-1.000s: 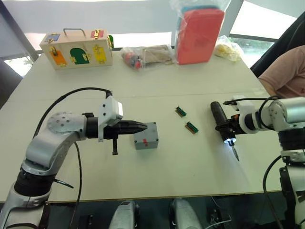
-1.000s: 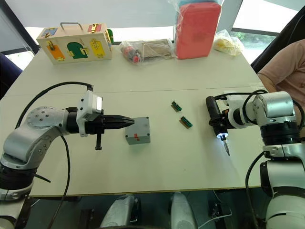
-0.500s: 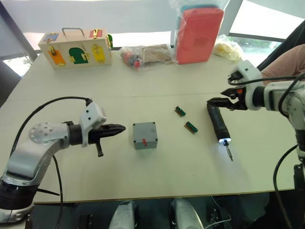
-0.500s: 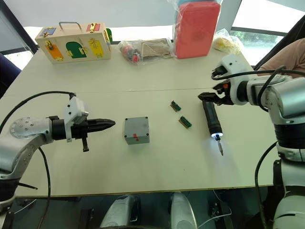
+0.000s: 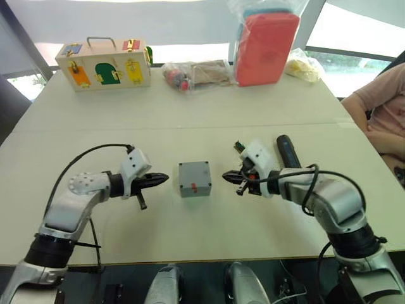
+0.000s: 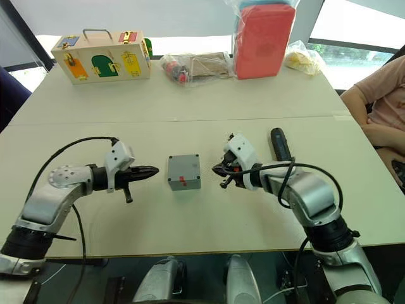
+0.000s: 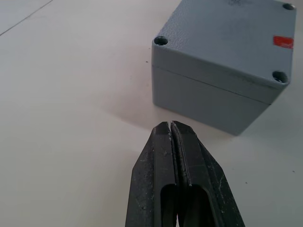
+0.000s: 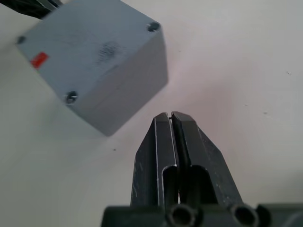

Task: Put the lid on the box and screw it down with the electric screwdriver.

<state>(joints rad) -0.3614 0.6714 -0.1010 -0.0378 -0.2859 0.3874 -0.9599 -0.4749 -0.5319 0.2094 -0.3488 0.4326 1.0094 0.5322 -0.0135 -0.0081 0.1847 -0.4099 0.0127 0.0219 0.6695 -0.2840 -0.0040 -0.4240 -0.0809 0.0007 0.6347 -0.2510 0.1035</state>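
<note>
The grey box (image 5: 193, 183) stands mid-table with the lid (image 7: 227, 33) seated on it; a seam runs between them, and the lid top carries a red mark and corner holes. My left gripper (image 5: 164, 179) is shut, its tip a short gap from the box's left side. My right gripper (image 5: 226, 177) is also shut, empty, and points at the box's right side from a little further off. The black electric screwdriver (image 5: 287, 152) lies on the table behind my right forearm, held by nothing. Both wrist views show the closed fingertips (image 8: 161, 142) just short of the box (image 8: 123, 94).
A wooden box with coloured doors (image 5: 104, 63) stands at the back left. Plastic bags (image 5: 193, 73) and a red bag (image 5: 266, 44) stand along the far edge. A small green-brown piece (image 5: 239, 147) lies by my right wrist. A person's arm (image 5: 380, 111) is at the right.
My right gripper let go of the screwdriver, which now lies on the table, swung left toward the box and shut. My left gripper came down and back from above the box.
</note>
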